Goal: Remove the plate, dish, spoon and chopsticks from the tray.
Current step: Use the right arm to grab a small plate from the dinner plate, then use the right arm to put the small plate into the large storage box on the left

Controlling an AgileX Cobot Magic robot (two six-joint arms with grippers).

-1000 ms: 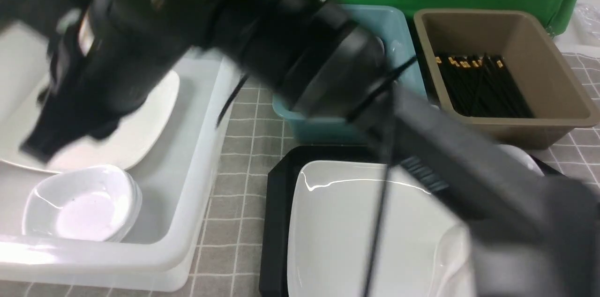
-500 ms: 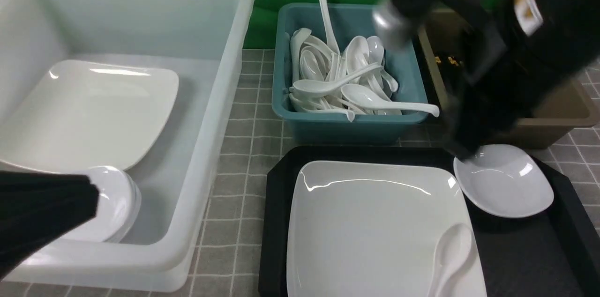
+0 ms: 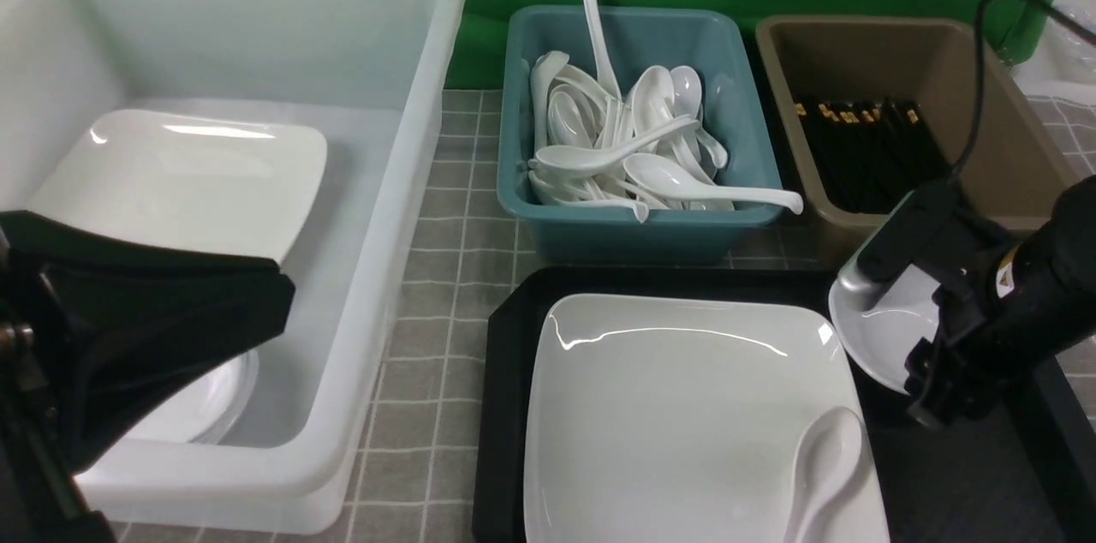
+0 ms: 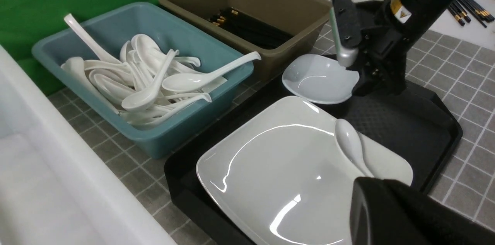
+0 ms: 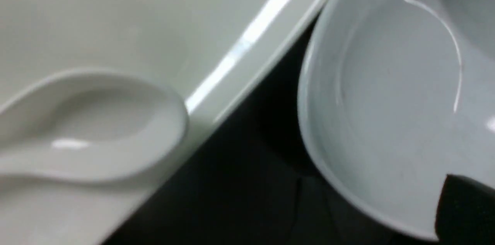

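Front view: black tray [image 3: 505, 372] on the desk [image 3: 445, 209], big plate [image 3: 676, 414] on it, spoon [image 3: 826, 462] lying on the plate's near right corner, small dish [image 3: 886, 329] just beside, far right. Right claw [image 3: 890, 337] is at the dish rim. Left claw [image 3: 171, 312] fills the lower left; can't tell if it's apart or together.

Left wrist view: one right finger [image 4: 345, 53] is at the dish rim, but whether it's clamped I can't tell.

Right wrist view: blurry dish, plate edge, spoon.

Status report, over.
Right gripper at the dish rim, jaws unclear. Left gripper by white bin, unclear. Plate, with spoon on it, on tray. Nothing blocking.
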